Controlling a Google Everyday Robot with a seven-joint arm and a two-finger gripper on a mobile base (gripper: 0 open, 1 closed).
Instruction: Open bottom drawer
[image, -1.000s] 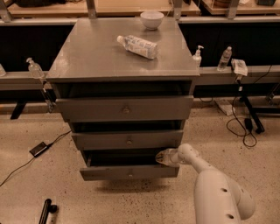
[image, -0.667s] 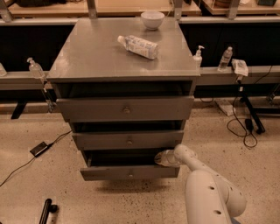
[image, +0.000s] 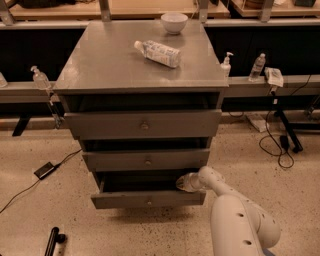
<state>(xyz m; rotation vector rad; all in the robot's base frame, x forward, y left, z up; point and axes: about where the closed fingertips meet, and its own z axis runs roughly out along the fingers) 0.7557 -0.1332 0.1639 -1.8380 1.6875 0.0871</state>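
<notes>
The grey cabinet (image: 145, 70) has three drawers. The bottom drawer (image: 148, 199) has the slimmest front and a small round knob (image: 149, 202). It stands pulled out a little, with a dark gap above its front. My white arm (image: 235, 210) comes in from the lower right. The gripper (image: 182, 183) sits at the drawer's right end, just behind the top edge of its front panel, reaching into the gap.
A plastic bottle (image: 157, 52) lies on the cabinet top and a white bowl (image: 174, 22) stands at its back. Sanitiser bottles (image: 40, 78) stand on side ledges. Cables (image: 280, 145) and a black adapter (image: 45, 170) lie on the floor.
The arm has shifted slightly left and forward, the gripper staying at the drawer's right end. The drawer's opening looks slightly wider.
</notes>
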